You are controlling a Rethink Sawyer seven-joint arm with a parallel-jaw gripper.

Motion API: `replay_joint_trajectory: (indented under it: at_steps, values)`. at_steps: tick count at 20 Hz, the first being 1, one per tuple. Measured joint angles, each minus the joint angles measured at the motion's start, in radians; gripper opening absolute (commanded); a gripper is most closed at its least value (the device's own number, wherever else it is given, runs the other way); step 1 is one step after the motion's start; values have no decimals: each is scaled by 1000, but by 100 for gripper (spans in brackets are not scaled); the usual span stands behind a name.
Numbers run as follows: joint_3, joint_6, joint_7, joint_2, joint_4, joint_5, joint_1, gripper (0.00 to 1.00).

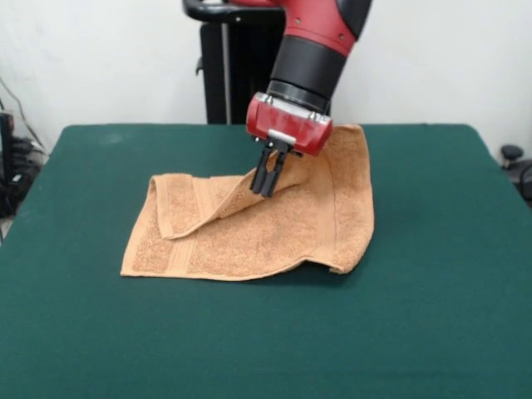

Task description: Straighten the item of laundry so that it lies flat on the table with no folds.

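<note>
The bare green tabletop (266, 341) takes up the whole foreground, nearer than the towel (249, 241), with nothing else resting on it. The towel lies roughly at the tabletop's middle, a little toward the robot's side. Its nearest edge runs fairly straight, with woven bands showing along the towel's left and right ends, so this part looks settled flat.

Further in, the cloth is not one layer. A flap on the towel's left part, as the picture shows it, is doubled over onto the body, its diagonal edge running up toward the towel's centre. The right-hand corner nearest the camera curls slightly and casts a shadow, so it probably sits a bit off the surface.

At the towel's centre the end effector (268, 181) points down, its two dark fingers (260, 174) pressed close together in the air above the towel. The cloth does not tent up to meet them, which suggests they are not pinching the folded layer's edge; that hold would make sense as a way to lift the flap and pull it off the body.

Beyond the towel's centre, its far part rises behind the red wrist housing and is partly hidden by it, so how that edge lies cannot be told. The task looks only partway done: at least one fold remains.
</note>
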Motion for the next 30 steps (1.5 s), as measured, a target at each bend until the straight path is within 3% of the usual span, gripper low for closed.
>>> replay_joint_trajectory:
  at_steps: [11,20,26,30]
  values:
    - [42,33,0,20,-7,-108,-83,0]
    - [71,32,0,122,-32,-152,-101,0]
    - [76,36,0,130,-45,-184,-111,0]
    - [63,113,0,117,-62,-184,-95,0]
